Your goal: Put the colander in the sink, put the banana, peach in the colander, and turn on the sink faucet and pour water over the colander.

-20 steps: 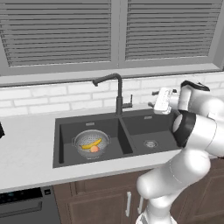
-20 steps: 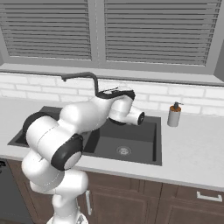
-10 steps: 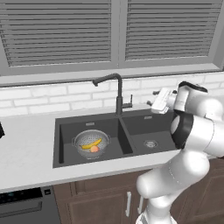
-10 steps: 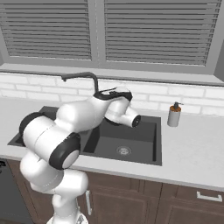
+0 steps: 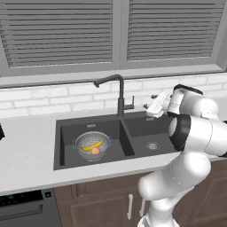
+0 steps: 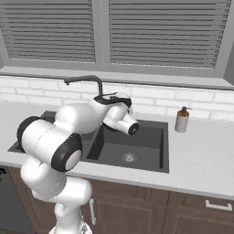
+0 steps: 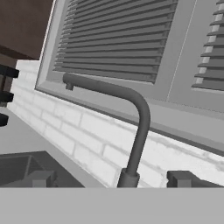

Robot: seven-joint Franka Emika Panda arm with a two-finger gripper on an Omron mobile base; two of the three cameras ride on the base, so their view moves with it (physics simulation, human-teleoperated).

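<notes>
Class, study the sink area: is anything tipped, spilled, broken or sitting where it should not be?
Nothing stands out. The colander sits upright in the left basin of the sink with the banana and peach inside. The sink faucet stands upright, no water visible. The soap dispenser stands upright on the counter.

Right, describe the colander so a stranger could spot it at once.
Find the dark double sink under the window. In its left basin, below the faucet's spout, sits the colander: a round silver mesh bowl, the one thing holding a banana and a peach.
</notes>
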